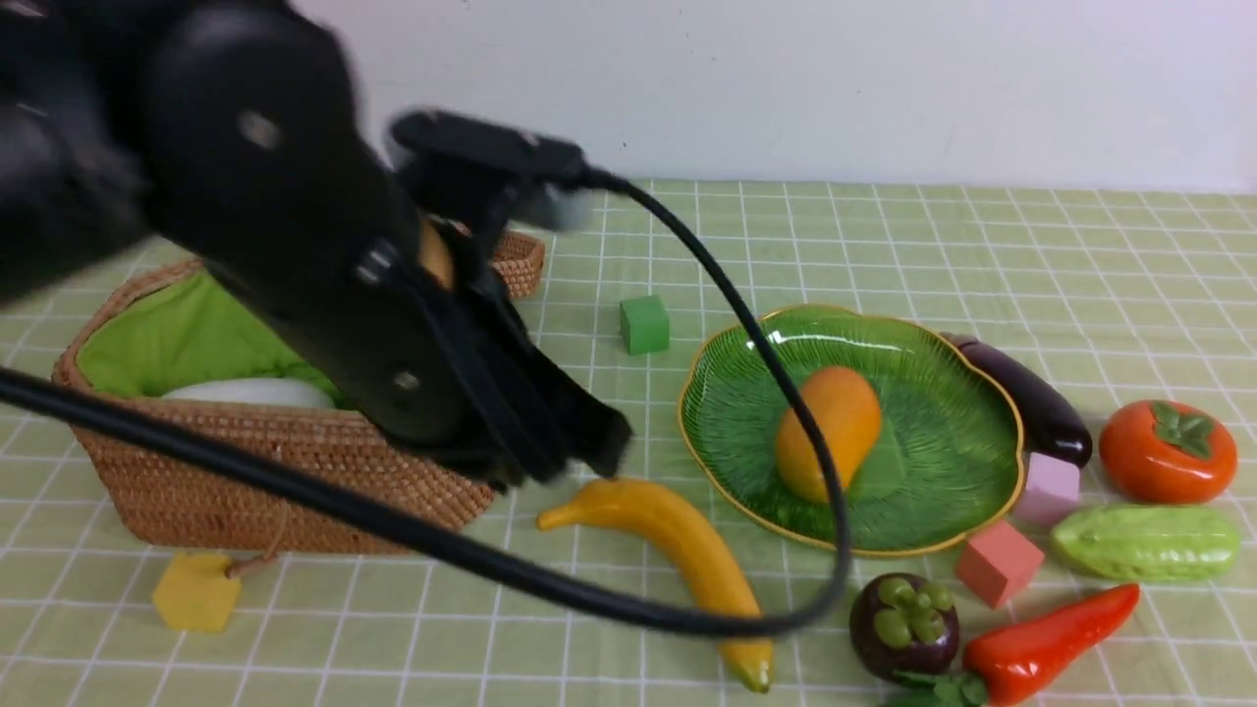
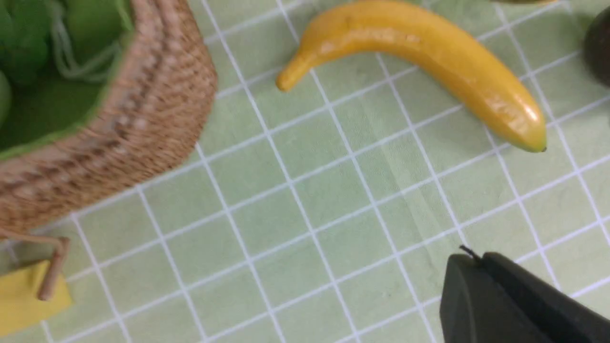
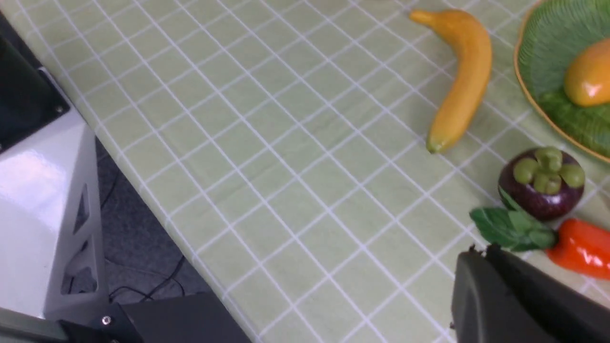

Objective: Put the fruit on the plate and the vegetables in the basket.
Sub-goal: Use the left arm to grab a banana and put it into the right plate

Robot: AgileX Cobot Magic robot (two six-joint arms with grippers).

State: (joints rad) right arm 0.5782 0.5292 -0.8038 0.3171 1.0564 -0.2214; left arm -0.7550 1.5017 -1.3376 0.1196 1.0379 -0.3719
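Your left tool (image 1: 599, 447) is hanging clenched and empty near the banana (image 1: 678, 550), which is lying on the surface (image 1: 884, 245) between basket (image 1: 177, 506) and plate (image 1: 943, 442). The mango (image 1: 830, 432) is sitting on the plate, the radish (image 1: 250, 393) in the basket. Your right tool (image 3: 476, 259), clenched, is holding nothing.

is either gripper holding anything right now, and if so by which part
Nothing is held. The left gripper is shut and empty; the right gripper is shut and empty too.
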